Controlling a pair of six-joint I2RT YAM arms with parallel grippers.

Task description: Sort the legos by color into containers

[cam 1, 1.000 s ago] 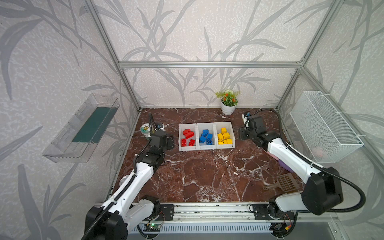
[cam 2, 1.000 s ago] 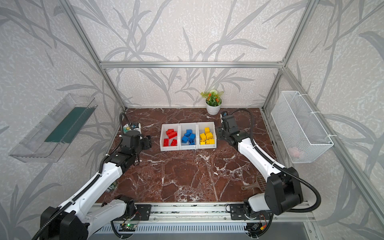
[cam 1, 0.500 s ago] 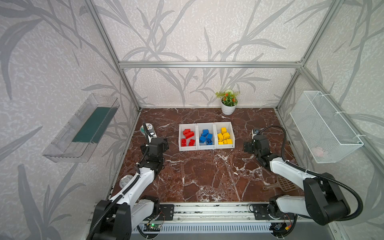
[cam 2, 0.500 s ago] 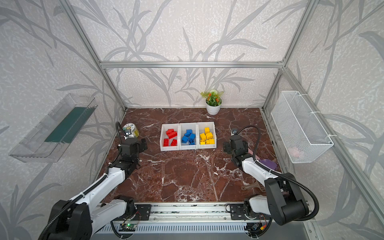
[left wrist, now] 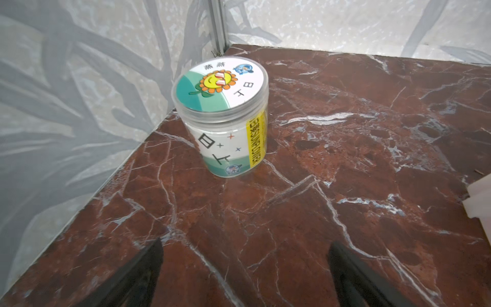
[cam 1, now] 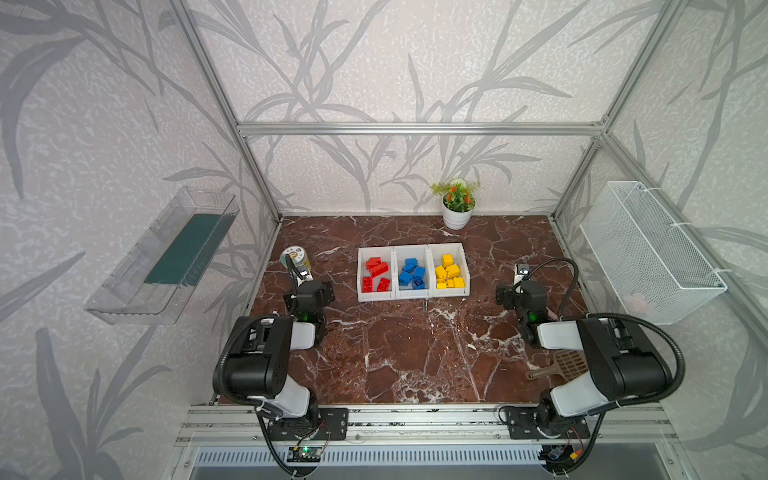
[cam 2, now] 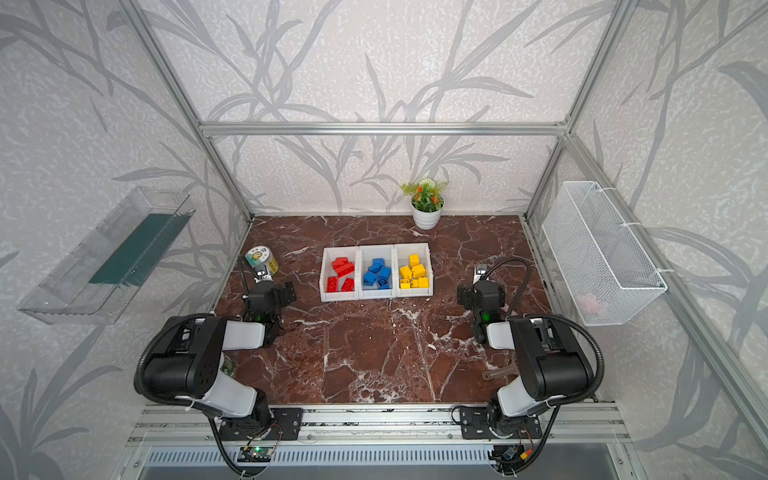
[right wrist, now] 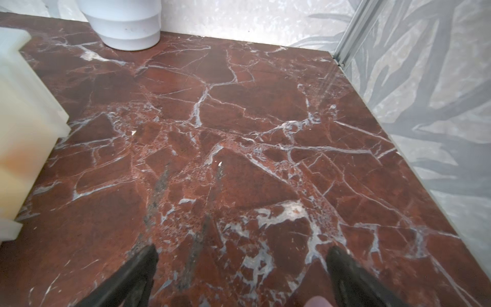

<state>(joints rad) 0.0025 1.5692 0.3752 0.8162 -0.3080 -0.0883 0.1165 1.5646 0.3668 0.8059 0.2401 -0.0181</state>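
**Each colour in its own compartment, both arms empty-handed**

In both top views the three joined white plastic open-top bins (cam 1: 376, 296) sit in a row just above the middle of the frame, on the red-brown marble tabletop (cam 1: 415, 353). The left bin holds the red studded plastic bricks (cam 1: 376, 272), the middle bin the blue studded bricks (cam 1: 412, 272), and the right bin the yellow studded bricks (cam 1: 449, 272).

The left gripper (left wrist: 245, 249) has its black fingers spread wide with only bare marble between them. In the top views it sits left of centre, apart from the bins. A round clear plastic jar with a sunflower label (left wrist: 220, 111) stands upright just beyond it, near the left wall.

The right gripper (right wrist: 241, 251) is likewise released and grasps nothing. It sits right of centre, apart from the bin of yellow bricks.

A white pot with a green plant (cam 1: 456, 214) stands against the back wall at upper centre. A brown slotted scoop (cam 1: 559, 365) lies at lower right, partly behind the right arm.
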